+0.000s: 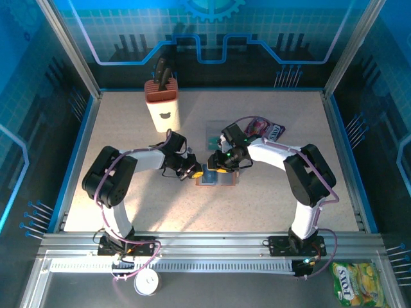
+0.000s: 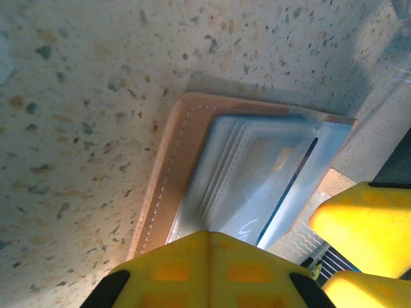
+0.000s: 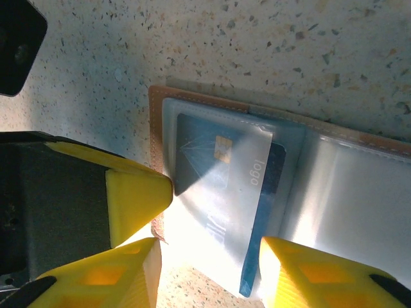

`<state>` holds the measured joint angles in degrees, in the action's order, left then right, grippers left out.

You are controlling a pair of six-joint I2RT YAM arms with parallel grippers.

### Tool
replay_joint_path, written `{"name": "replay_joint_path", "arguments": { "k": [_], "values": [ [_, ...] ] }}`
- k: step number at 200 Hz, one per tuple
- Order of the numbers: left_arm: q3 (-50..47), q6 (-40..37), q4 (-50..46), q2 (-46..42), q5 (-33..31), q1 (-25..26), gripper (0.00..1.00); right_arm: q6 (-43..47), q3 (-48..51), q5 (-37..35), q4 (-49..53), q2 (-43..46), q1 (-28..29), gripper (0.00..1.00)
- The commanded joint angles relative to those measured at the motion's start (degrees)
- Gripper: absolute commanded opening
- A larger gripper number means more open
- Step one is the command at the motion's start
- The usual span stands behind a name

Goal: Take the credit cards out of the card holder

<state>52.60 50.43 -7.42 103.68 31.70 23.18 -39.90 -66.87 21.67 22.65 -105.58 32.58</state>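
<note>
Top view first: the card holder [image 1: 216, 179] lies open on the table [image 1: 128, 135], right in the middle, and both arms are down at it. The left gripper [image 1: 194, 172] sits at its left end and the right gripper [image 1: 223, 168] is at its far edge. A purple packet [image 1: 266, 130] lies behind them, well apart.

On to the left wrist. The left gripper [image 2: 209, 240] is clenched, its two yellow fingers pressed flat together with no gap at the seam. They sit at the near edge of the card holder [image 2: 173, 173], just over the blue-grey inside, and the tan stitched rim runs away up the left. I cannot tell whether they nip a bit of the clear sleeve. The other arm's yellow fingers [image 2: 366, 218] crowd in just beside, at the right end.

Now the right wrist. The right gripper [image 3: 209, 247] has its jaws apart, one finger on each side of a blue card [image 3: 225, 186]. That card has a gold chip and the word "logo", and it lies under the clear sleeve of the card holder. Its lower corner pokes out between the fingers, just beside the right-hand one. Whether they touch is hard to say. Nothing is clamped, as bare table shows between the card and the left-hand finger. The left gripper's shut tip [image 3: 138, 199] touches the brown rim at the card holder's left edge.
</note>
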Motion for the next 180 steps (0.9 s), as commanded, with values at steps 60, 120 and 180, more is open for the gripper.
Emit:
{"name": "replay_joint_path", "arguments": {
  "k": [60,120,180],
  "values": [
    [-1.47,-1.39,-1.81,1.24,-1.02,-0.2,0.07,-1.36,-0.99,2.3,-1.46,-2.83,0.9,0.45],
    [-1.56,-1.47,-2.07,0.91,-1.09,-0.24,0.07,-1.94,-0.8,2.98,-2.7,-3.71,1.12,0.44],
    [-1.79,-1.31,-1.94,0.91,-1.07,-0.24,0.07,-2.42,-0.55,3.94,-4.01,-4.2,1.32,0.41]
  ]
}}
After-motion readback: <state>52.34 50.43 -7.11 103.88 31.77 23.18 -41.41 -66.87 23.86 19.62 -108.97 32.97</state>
